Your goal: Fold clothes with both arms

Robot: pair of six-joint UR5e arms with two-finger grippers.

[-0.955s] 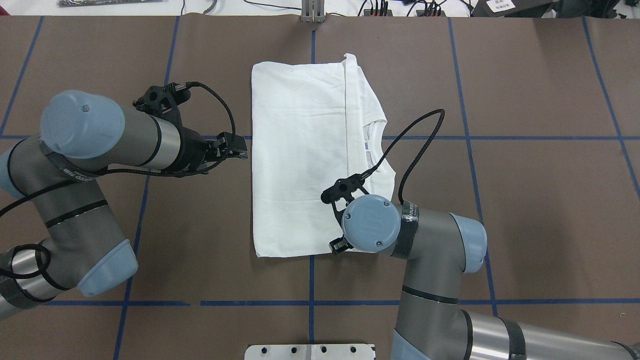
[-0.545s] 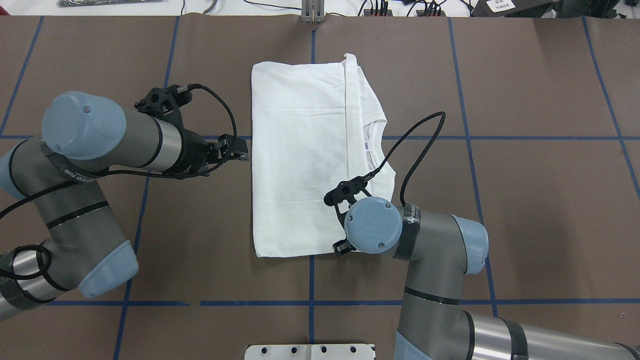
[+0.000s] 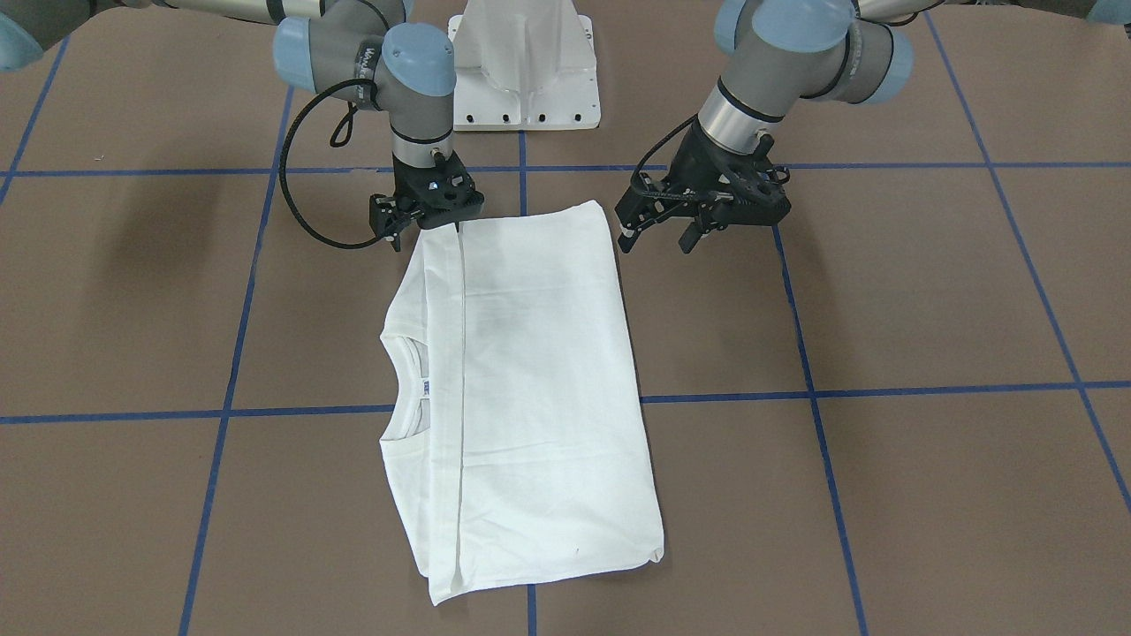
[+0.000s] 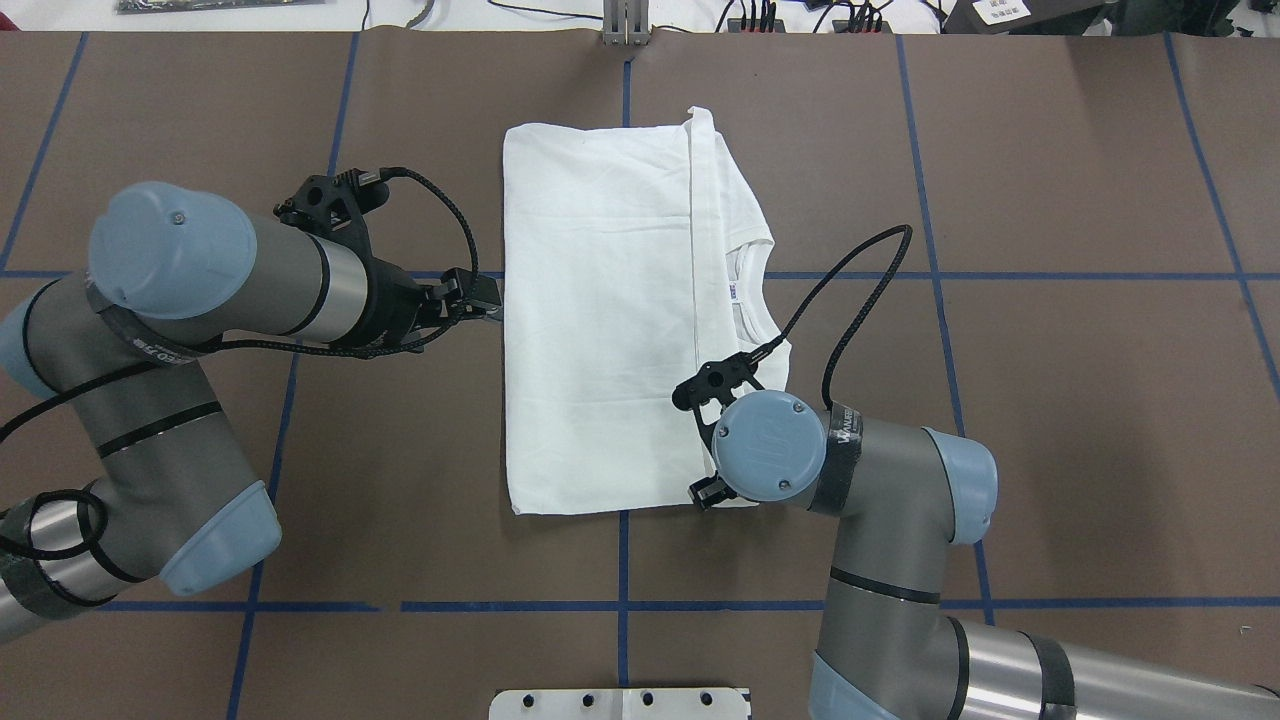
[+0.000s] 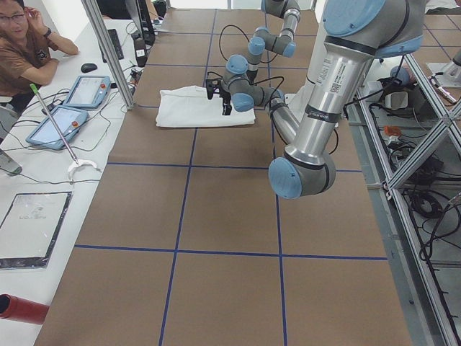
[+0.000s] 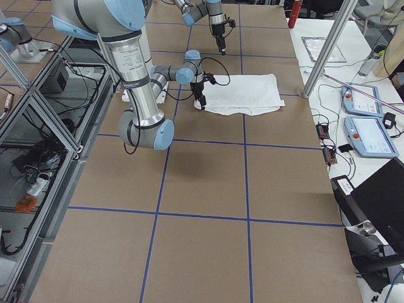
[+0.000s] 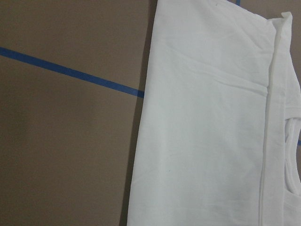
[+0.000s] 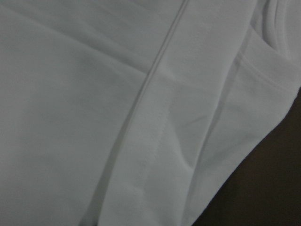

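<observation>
On the brown table covering gridded with blue tape, the right arm's blue-capped wrist covers the lower-right corner of the centred white folded cotton shirt. Left gripper and right gripper both gape.

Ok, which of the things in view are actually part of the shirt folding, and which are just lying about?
Part of the job:
white shirt
left hand
right hand

Just lying about:
white pedestal
tablets on the side bench
red cylinder at the bench's near end
</observation>
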